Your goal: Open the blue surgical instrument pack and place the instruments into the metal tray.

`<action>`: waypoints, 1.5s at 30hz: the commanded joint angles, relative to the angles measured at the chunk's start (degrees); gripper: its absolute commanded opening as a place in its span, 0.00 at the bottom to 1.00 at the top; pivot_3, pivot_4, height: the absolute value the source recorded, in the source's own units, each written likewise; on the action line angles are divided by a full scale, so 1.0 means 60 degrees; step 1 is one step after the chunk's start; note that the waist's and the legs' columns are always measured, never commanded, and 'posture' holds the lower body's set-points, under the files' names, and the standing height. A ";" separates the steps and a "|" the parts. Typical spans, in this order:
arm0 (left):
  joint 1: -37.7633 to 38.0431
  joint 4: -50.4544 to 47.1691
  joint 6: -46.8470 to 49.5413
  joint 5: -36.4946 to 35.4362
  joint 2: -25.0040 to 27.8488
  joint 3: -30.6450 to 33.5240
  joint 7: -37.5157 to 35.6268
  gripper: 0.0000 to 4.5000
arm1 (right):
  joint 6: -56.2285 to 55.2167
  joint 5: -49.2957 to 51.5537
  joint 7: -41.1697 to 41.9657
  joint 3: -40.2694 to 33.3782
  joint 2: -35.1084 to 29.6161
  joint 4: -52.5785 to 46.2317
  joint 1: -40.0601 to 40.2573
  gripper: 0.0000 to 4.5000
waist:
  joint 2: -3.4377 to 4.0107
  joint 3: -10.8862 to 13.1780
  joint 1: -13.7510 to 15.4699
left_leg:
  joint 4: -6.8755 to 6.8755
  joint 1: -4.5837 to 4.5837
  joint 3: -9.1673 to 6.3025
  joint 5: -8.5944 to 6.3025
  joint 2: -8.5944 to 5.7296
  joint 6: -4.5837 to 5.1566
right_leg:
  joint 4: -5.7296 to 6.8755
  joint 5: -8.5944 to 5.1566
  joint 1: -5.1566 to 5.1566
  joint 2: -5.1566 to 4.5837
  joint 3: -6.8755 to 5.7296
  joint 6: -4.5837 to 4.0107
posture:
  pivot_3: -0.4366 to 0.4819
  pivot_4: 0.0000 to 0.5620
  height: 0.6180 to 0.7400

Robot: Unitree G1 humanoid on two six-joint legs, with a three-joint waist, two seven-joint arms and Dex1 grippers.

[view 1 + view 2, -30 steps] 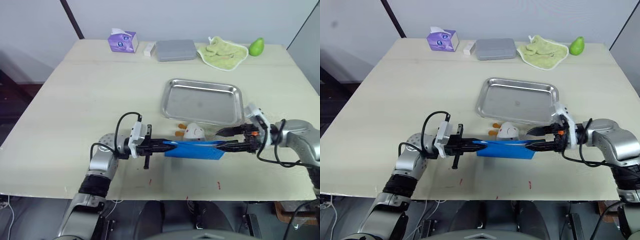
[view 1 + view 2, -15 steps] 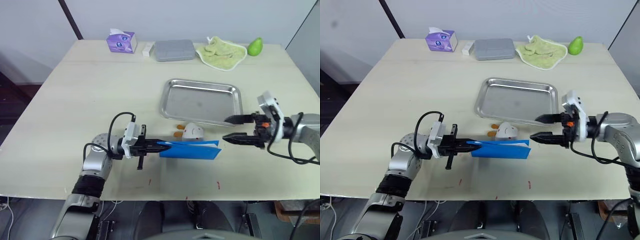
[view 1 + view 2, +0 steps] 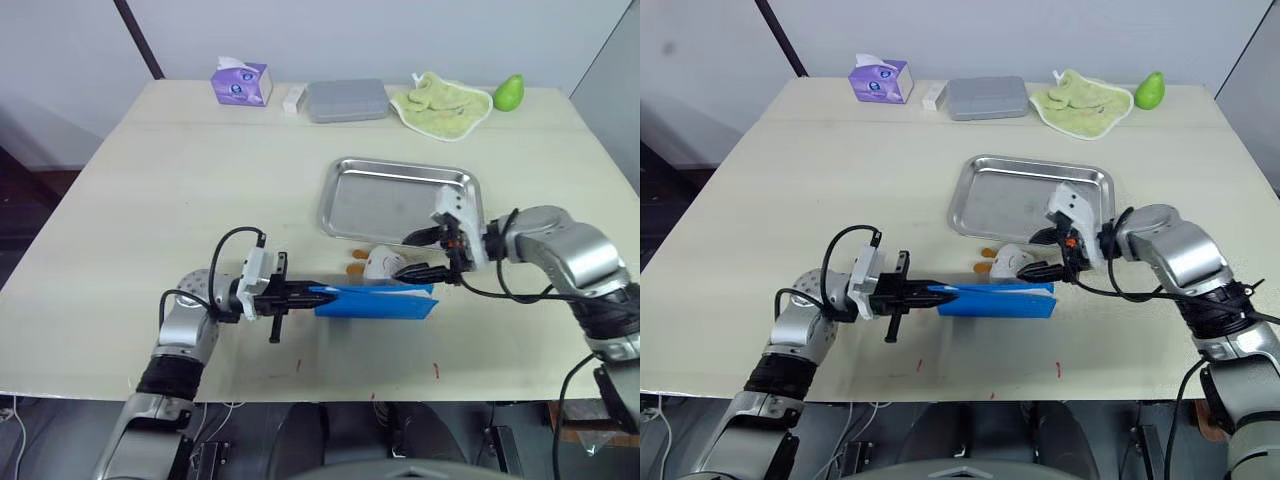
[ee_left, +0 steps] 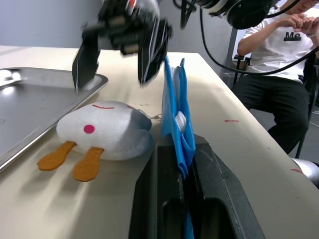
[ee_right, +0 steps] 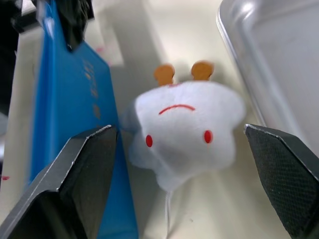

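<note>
With the left gripper [image 3: 300, 294] clamped on the bright-blue fabric instrument pack [image 3: 375, 301], the right gripper [image 3: 425, 254], fingers apart mid-frame, risks grabbing the white plush toy [image 3: 384, 263] instead.

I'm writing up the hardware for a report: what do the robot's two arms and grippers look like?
Both arms are silver-grey metal with rounded joint housings and darker black segments near the body. Each wrist carries a white block. Loose black cables loop from forearm to wrist. The left gripper and right gripper each have two slim black fingers.
</note>
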 commanded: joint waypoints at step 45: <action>0.0225 -0.0604 0.0282 0.0074 0.0443 -0.0054 0.0205 0.00 | 0.1378 0.0980 -0.1697 -0.3218 -0.0299 -0.2251 0.1916 0.00 | 0.0003 0.0001 -0.0071 | -0.0006 -0.0009 -0.0003 0.0000 -0.0003 0.0000 | -0.0005 0.0000 -0.0002 -0.0005 -0.0004 0.0000 | 0.48 0.27 1.00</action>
